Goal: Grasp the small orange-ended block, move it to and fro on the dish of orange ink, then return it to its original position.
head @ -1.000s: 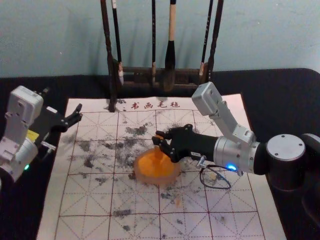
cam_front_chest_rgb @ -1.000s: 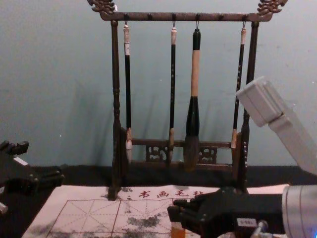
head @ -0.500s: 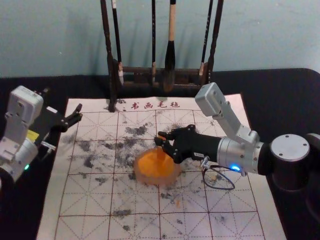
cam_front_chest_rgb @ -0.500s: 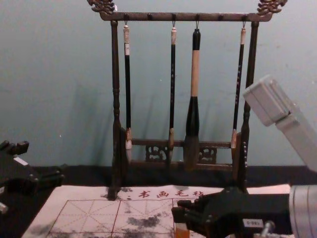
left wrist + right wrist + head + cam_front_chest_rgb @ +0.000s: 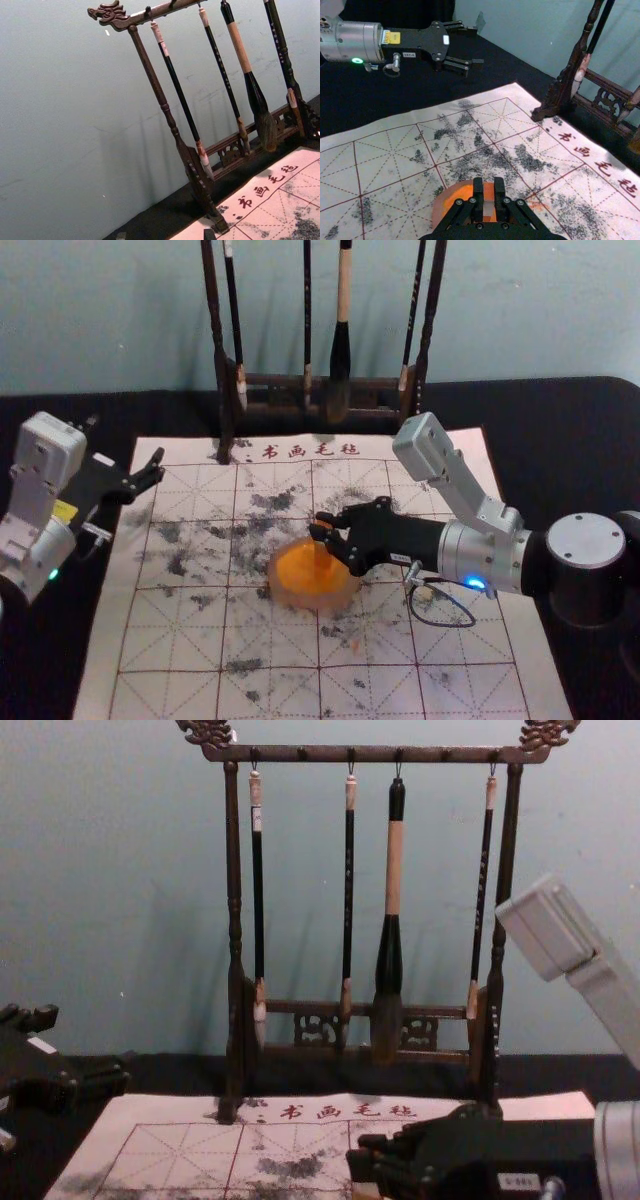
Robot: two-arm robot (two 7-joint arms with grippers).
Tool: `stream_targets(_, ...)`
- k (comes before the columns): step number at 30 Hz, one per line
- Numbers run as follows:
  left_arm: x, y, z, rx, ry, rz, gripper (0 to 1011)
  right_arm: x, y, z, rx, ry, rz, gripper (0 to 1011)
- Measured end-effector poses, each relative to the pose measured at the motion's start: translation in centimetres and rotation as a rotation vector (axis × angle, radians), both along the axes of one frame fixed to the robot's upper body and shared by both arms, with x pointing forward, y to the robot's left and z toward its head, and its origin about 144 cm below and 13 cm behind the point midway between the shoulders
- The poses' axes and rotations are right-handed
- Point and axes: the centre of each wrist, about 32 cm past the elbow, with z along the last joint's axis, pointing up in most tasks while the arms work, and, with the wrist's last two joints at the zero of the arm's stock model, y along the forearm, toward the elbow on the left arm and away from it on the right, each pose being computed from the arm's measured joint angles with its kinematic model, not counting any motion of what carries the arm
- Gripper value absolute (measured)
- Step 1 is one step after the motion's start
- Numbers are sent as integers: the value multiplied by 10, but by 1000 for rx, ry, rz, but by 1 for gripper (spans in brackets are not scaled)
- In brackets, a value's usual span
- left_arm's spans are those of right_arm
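In the head view my right gripper [image 5: 325, 529] is over the orange ink dish [image 5: 346, 598], shut on the small block [image 5: 322, 553], whose lower end is over or in the ink. The right wrist view has the block [image 5: 488, 192] between the fingertips of the gripper [image 5: 488, 181], with the dish [image 5: 439, 205] partly hidden behind them. Low in the chest view, the gripper [image 5: 364, 1158] has part of the block [image 5: 366, 1190] below it. My left gripper [image 5: 126, 440] stays parked and open at the mat's left; its tips edge into the left wrist view [image 5: 165, 234].
A white gridded mat [image 5: 170, 640] with black smudges lies on the black table [image 5: 560, 440]. Behind it stands a dark wooden rack [image 5: 222, 370] with several hanging brushes; the thick one [image 5: 340, 360] reaches low. A cable [image 5: 440, 624] loops from the right wrist.
Over the dish, my right gripper has shifted slightly to the right and toward the robot with the block. Less of the block shows in the chest view. The left arm has stayed still.
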Motion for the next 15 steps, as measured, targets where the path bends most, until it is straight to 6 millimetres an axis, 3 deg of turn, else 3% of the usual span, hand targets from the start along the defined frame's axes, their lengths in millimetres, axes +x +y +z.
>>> stream_targets(15, 0, 0, 0, 0, 0, 0, 1001, -5, 6, -1, 12, 12, 23, 107)
